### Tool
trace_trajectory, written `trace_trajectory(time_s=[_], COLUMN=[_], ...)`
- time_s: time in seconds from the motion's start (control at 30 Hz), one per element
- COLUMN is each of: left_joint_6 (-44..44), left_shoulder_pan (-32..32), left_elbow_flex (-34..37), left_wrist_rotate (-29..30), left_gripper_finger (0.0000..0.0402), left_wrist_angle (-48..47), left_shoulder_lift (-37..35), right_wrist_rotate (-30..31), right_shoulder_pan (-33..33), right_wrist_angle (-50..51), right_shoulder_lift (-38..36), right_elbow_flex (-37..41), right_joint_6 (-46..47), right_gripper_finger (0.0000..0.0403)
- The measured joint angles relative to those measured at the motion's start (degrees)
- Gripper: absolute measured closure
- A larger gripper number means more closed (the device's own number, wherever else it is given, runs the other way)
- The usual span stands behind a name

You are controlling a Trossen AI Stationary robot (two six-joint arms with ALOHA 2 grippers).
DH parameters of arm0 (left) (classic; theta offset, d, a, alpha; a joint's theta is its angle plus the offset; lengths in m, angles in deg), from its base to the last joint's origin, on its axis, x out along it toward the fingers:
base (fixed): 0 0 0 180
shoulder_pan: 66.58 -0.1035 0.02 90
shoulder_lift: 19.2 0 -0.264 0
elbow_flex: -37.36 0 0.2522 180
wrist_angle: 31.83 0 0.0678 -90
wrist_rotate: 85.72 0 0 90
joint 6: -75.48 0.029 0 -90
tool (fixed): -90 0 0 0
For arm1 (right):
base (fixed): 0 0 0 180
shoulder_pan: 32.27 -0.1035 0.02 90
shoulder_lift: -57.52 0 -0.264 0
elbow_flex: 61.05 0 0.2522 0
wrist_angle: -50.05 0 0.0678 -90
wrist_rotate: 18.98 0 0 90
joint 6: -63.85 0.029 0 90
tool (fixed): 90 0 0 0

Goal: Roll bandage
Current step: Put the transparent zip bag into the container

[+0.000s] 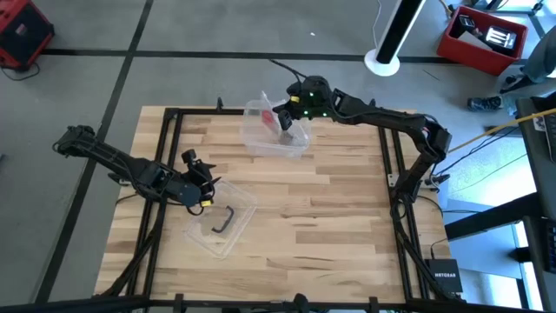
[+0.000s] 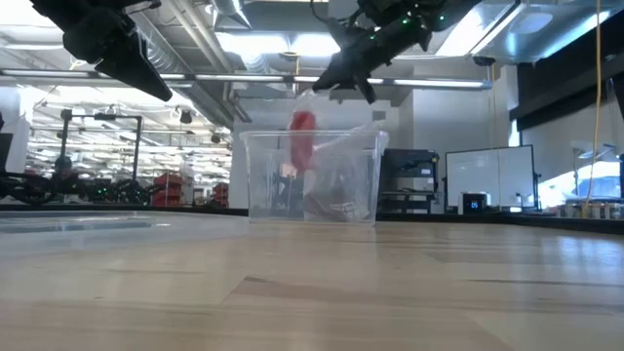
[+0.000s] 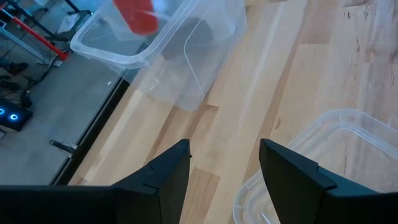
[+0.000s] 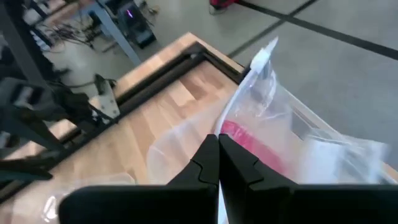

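Observation:
The red bandage point(image 4: 252, 149) sits inside a clear plastic bag point(image 4: 283, 118) with a white top strip. In the low view the bandage point(image 2: 302, 136) hangs partly inside the clear plastic box point(image 2: 312, 180), which stands at the table's far middle point(image 1: 276, 139). My right gripper point(image 1: 284, 122) is above the box and shut on the bag. My left gripper point(image 1: 202, 196) is open and empty at the near left, high above the table near the far edge of the clear lid point(image 1: 221, 222) with a black handle point(image 1: 226, 219); the lid lies flat on the table. My right gripper pinches the bag's clear film point(image 4: 231, 121) between its two shut fingers point(image 4: 205, 163); one layer or several, I cannot tell. The fingers slant down from above and from the table's right. The bag hangs below them, its lower part point(image 2: 327, 166) inside the box.
The lid's rim point(image 3: 323, 155) lies well below my left fingers. Bare wooden table top point(image 1: 330, 226) stretches between lid and box and toward the right. A black frame point(image 1: 169, 130) runs along the table's edges.

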Motion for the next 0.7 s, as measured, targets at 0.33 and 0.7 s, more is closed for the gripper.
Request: trace_trajectory(time_s=[0.33, 0.7], left_joint_6=[1.06, -0.56], left_shoulder_pan=[0.00, 0.00], left_elbow_flex=[-0.04, -0.04], left_wrist_rotate=[-0.24, -1.71], left_gripper_finger=[0.0218, 0.0218], left_wrist_angle=[2.62, 2.53], left_shoulder_lift=[0.01, 0.03], right_wrist_rotate=[5.24, 3.93], right_shoulder_pan=[-5.49, -6.73], right_wrist_angle=[-16.45, -23.09], right_shoulder_lift=[9.15, 17.57], right_elbow_flex=[-0.04, 0.02], right_joint_6=[12.64, 19.18], right_gripper_finger=[0.0398, 0.0398])
